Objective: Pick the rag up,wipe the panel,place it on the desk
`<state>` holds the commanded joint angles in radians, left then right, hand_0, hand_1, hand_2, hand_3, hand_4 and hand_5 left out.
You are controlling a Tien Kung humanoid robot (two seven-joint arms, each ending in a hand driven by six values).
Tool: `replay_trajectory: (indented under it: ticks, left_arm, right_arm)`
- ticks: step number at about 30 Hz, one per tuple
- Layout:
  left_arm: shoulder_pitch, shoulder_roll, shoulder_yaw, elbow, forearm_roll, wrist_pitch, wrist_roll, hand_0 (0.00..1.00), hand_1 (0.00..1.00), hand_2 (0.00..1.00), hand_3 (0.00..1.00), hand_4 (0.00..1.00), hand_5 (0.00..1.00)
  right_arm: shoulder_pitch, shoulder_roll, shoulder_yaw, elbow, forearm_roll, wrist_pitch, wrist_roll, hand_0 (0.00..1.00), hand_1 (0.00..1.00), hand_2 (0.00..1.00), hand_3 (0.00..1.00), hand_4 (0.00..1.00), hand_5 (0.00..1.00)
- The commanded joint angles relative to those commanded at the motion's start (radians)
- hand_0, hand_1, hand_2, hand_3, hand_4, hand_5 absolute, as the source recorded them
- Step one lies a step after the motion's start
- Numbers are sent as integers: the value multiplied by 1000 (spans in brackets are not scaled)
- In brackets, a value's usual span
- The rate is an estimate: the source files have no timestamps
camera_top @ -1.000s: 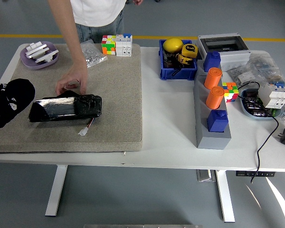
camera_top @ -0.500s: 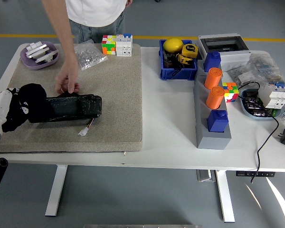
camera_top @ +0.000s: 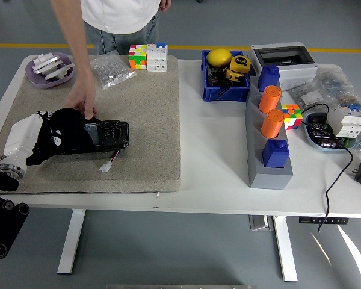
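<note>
A black rag (camera_top: pixel 61 133) lies over the left end of a glossy black panel (camera_top: pixel 107 135) on the beige mat (camera_top: pixel 145 114). My left hand (camera_top: pixel 27 138), white-backed, comes in from the lower left and is shut on the rag, pressing it on the panel; its fingers are hidden under the cloth. A person's hand (camera_top: pixel 83 100) rests on the panel's far edge. The right arm is out of view.
A purple dish (camera_top: pixel 49 68) and a bag of small parts (camera_top: pixel 111 68) lie at the mat's back. A blue bin (camera_top: pixel 225 81), grey rack with orange cylinders and blue blocks (camera_top: pixel 269 150), cubes and cables fill the right half. A small white connector (camera_top: pixel 106 167) lies before the panel.
My left hand has moved right with the rag, from the mat's left edge onto the panel's left end. The person's hand has shifted slightly left along the panel's far edge.
</note>
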<state>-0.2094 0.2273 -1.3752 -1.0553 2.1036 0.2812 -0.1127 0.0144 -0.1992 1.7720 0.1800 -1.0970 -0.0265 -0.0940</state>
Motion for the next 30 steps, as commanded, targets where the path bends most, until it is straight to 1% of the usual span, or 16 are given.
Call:
replay_trajectory:
  ticks: [11,19,30]
  left_arm:
    - [-43,-18,99,1,14,-13,6,251,237,753,486,2,2]
    - [-66,-33,161,9,-8,-11,6,248,238,745,485,2,2]
    - [-100,-56,235,-18,8,-16,21,247,238,743,485,2,2]
  right_arm:
    - [3,-4,0,0,-6,4,0,767,649,677,584,998,492]
    - [1,-4,-3,0,-2,12,-6,765,649,677,585,998,490]
    - [4,-3,4,0,-6,22,-12,765,650,679,585,998,492]
